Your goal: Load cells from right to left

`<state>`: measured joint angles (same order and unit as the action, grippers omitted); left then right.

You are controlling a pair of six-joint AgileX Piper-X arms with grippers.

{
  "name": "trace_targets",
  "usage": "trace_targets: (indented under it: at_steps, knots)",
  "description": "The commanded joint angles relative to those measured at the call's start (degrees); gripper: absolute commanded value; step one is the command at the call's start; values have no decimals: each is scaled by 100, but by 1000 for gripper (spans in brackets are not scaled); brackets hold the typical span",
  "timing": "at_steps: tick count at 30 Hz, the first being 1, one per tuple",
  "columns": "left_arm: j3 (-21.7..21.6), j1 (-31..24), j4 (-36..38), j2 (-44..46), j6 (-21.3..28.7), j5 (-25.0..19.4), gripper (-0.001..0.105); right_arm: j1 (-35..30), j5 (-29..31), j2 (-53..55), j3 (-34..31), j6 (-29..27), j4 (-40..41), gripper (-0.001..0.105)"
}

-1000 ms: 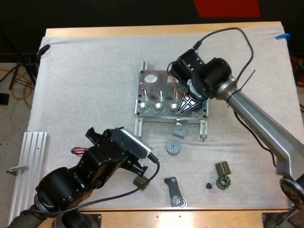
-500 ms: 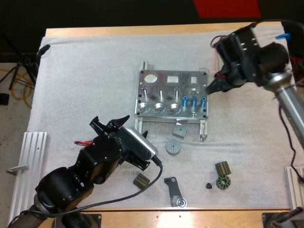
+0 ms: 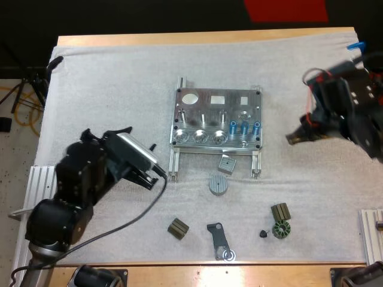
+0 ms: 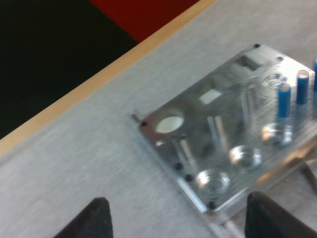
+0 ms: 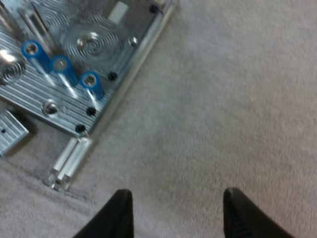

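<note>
Lower left of the high view, the left end effector (image 3: 143,166) hangs wide open, empty; at mid-right the right end effector (image 3: 293,137) gapes too, holding nothing. Centre frame, the metal fixture (image 3: 216,119) holds 3 blue cells (image 3: 244,127) upright near its lower-right corner. Likely risk: clipping those seated cells when loading alongside.

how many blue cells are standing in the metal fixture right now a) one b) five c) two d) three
d: three blue cells stand upright in a row in the metal fixture, toward its right end on the near side; the right wrist view shows the same three side by side.
</note>
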<state>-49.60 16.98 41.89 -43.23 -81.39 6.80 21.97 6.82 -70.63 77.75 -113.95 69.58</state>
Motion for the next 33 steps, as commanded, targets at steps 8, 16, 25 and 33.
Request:
trace_targets:
  at_steps: [8,16,25,33]
  knots:
    - [-41,-1101,43,280,203,108,57,-586,18,1671,-1514,-79,-885,42]
    - [-41,-1636,57,773,-109,108,57,-779,-18,2888,-2252,-200,-1531,42]
    - [-41,-1635,528,1661,-129,8,57,-779,-115,3854,-2729,-170,-1971,42]
    - [-41,-1635,857,2672,-283,-224,57,-779,-200,4493,-3001,-21,-1970,42]
